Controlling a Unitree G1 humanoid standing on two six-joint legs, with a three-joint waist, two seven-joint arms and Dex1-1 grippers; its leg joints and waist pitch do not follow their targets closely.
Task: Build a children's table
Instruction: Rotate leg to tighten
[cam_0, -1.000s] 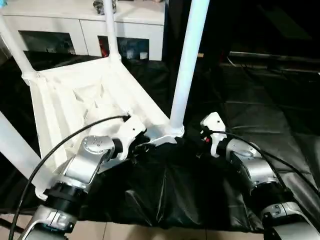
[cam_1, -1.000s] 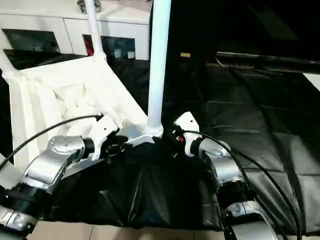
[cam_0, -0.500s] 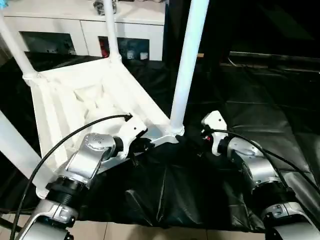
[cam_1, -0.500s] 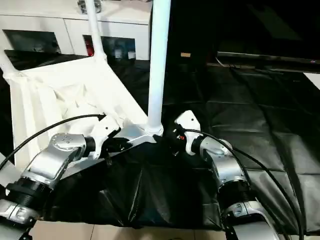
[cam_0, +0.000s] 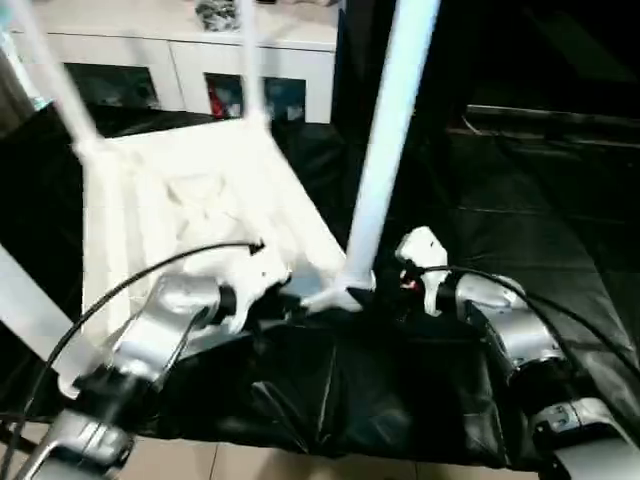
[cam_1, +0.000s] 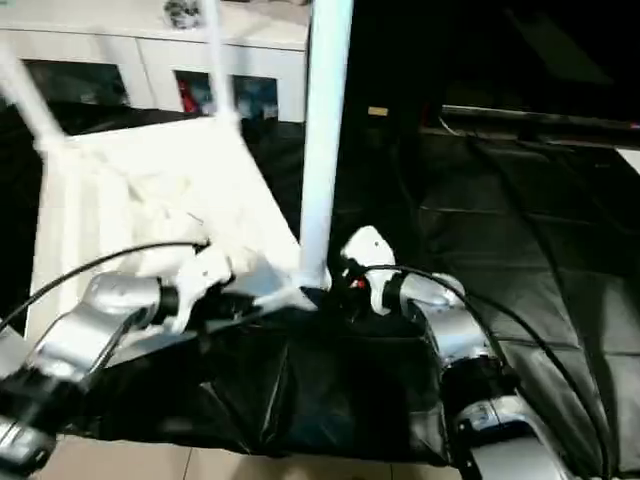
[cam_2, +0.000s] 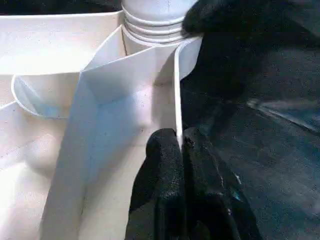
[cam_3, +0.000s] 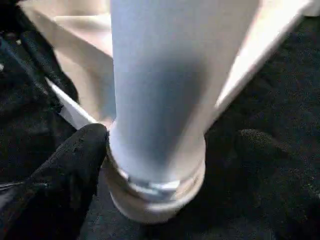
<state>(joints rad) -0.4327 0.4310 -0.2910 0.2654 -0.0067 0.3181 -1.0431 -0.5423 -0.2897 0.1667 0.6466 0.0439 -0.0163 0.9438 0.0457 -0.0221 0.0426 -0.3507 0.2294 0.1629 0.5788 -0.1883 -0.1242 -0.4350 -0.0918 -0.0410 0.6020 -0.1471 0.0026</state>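
White plastic tabletop (cam_0: 190, 200) lies upside down, ribbed underside up, on the black-draped work table (cam_0: 560, 230), tilted with its near corner toward the robot. Four white legs stand in the corner sockets: near-corner leg (cam_0: 385, 150) rising tall, far leg (cam_0: 248, 55) at back corner, left-back leg (cam_0: 55, 85), another leg (cam_0: 25, 300) at the left edge. Left gripper (cam_2: 181, 150) pinches the thin rim wall of the tabletop near the near corner socket, fingers (cam_2: 160, 180) closed tight on either side of the edge. Right gripper (cam_3: 170, 170) sits at the base of the near-corner leg, one finger (cam_3: 75, 160) touching the socket collar, the other on the far side, jaws spread around the leg base. White glass-door cabinet (cam_0: 200, 70) behind the table.
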